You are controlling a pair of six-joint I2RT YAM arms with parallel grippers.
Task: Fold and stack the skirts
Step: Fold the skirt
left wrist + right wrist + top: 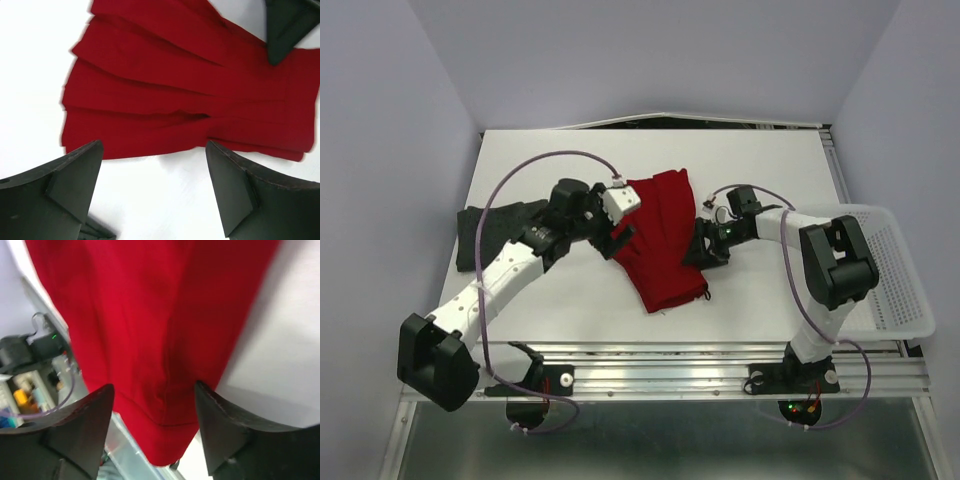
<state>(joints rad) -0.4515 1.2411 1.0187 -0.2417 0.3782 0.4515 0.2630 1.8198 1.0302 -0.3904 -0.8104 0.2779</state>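
Observation:
The red pleated skirt (pixel 665 240) lies folded in the middle of the white table (pixel 570 300). It also shows in the left wrist view (pixel 180 95) and fills most of the right wrist view (pixel 150 320). The dark charcoal skirt (pixel 485 232) lies at the table's left edge, partly under the left arm. My left gripper (pixel 620 240) is open and empty, just off the red skirt's left edge, with bare table between its fingers (pixel 70 180). My right gripper (pixel 698 245) is open and empty at the red skirt's right edge, its fingers (pixel 225 425) spread over the cloth.
A white mesh basket (pixel 895 270) stands at the table's right edge, beside the right arm. The table's front rail (pixel 720 352) runs along the near edge. Bare table lies in front of the red skirt.

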